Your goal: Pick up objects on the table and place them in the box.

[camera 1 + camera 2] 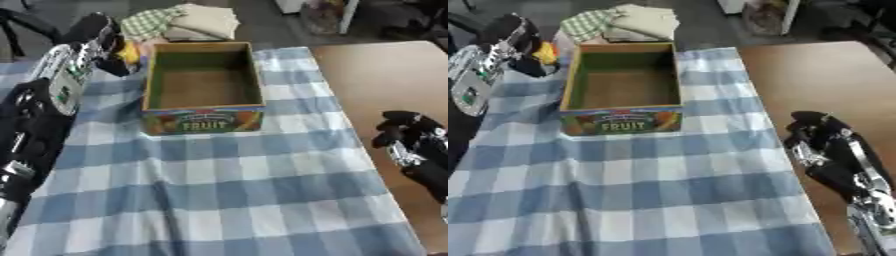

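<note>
Right hand idles, fingers open; left hand clasps yellow item, should lift clear over box rim

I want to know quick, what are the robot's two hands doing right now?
Left hand: shut on a yellow thing, left of the box.
Right hand: open, holding nothing.

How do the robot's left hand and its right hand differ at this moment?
The left hand is raised beside the box's far left corner and closed on a yellow object; the right hand holds nothing. The left hand is over the checked cloth; the right hand is over bare brown table. Both are black.
</note>
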Robot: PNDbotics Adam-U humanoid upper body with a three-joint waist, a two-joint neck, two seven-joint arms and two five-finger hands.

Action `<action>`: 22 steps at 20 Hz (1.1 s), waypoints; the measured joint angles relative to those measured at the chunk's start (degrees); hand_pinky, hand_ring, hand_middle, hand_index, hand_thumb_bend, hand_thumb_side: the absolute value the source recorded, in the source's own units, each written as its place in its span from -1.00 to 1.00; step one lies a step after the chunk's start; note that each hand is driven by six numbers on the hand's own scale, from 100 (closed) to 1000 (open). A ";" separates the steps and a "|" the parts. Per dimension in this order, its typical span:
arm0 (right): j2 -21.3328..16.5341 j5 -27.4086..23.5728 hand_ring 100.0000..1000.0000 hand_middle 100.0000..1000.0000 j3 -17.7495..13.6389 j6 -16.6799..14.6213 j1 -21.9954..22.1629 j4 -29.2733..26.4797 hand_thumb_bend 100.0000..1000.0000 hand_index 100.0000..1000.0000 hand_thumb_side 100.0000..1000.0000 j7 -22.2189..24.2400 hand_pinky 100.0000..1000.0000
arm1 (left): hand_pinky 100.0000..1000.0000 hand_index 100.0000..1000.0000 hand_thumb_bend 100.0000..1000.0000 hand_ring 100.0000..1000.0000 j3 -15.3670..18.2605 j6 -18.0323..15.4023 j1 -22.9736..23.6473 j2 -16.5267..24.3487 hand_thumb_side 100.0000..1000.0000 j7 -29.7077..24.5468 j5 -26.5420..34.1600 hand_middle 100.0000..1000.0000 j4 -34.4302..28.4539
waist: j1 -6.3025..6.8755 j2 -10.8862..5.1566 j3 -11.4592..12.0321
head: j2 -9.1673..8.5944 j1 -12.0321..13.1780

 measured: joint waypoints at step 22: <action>0.11 -0.01 0.00 0.08 0.37 0.29 -0.34 0.02 -1.00 0.48 -0.66 0.41 0.06 | 0.05 -0.27 -0.32 -0.15 -5.11 -7.39 -0.30 -9.41 -1.00 -1.93 -6.56 -0.23 5.22 | 0.20 0.07 -1.54 | -0.09 1.26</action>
